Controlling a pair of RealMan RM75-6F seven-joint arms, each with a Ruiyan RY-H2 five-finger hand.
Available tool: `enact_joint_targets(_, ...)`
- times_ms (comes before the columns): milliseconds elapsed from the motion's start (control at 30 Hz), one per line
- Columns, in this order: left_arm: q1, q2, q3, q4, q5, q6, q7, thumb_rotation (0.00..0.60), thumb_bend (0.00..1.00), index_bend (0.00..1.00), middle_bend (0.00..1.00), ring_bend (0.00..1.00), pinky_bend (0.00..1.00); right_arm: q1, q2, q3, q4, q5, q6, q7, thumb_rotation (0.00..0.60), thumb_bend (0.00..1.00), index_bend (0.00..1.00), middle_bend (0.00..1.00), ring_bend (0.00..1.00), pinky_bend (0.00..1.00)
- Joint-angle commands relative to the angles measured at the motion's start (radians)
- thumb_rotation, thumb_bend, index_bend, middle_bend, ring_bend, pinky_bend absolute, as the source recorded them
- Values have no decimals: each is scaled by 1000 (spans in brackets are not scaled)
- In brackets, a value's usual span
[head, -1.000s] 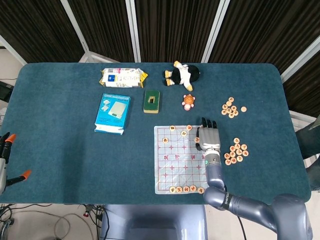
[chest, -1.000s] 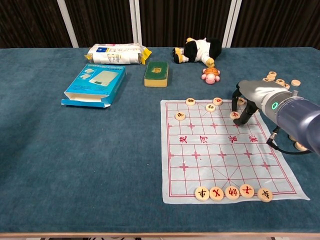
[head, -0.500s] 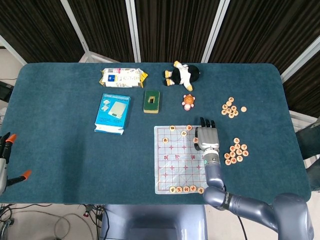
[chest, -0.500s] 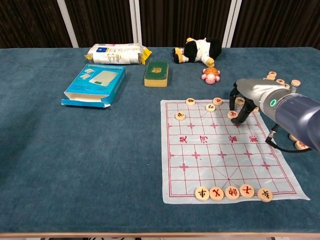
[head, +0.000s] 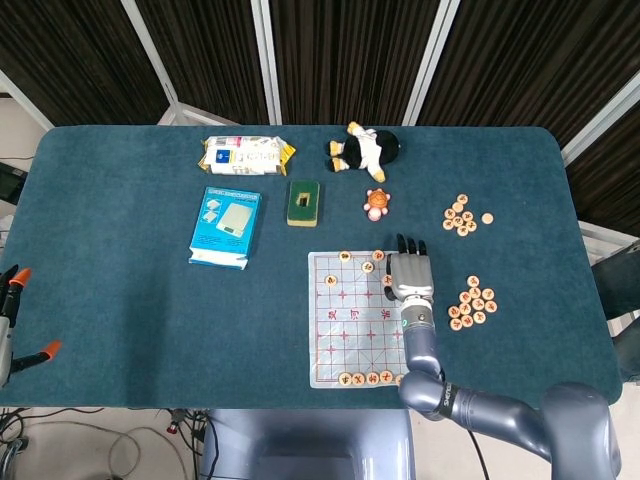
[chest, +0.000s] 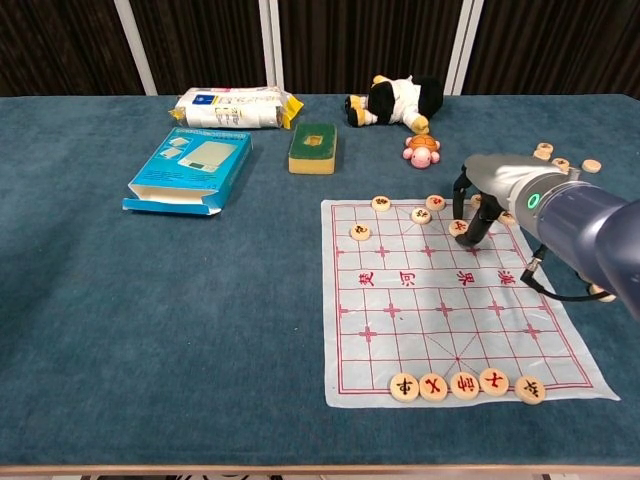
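A white Chinese-chess board sheet lies at the table's near middle. My right hand hangs over its far right corner, fingers pointing down. In the chest view the right hand pinches a round wooden chess piece that sits on the sheet. Other pieces lie along the far rows just to its left. A row of several pieces lines the near edge. My left hand shows only at the left edge of the head view.
Loose pieces lie in two piles right of the board. Behind it are a small turtle toy, a plush animal, a sponge, a blue box and a wipes pack.
My right hand has shifted a little left and further over the board, and the pinched piece slid left with it. Nothing else moved.
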Motion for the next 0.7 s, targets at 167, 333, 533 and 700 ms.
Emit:
enact_joint_targets(167,-1,0,1,0,0,-2,1,600,9,0,0,0,46,7,-17,2,10,5,4,-1,600,386,496,0,0,0)
enact_joint_targets(333,-1,0,1,0,-1,-4,1,600,10,0,0,0,46,18,-35,5,21,12,14,-12,600,386,496,0,0,0)
enact_joint_targets(533,-3,0,-1,1,-5,-6,0,600,9,0,0,0,46,25,-50,13,37,18,17,-16,600,386,496,0,0,0)
enact_joint_targets(700,-3,-1,-1,1,-5,-6,3,600,9,0,0,0,46,26,-51,12,39,19,14,-18,600,386,496,0,0,0)
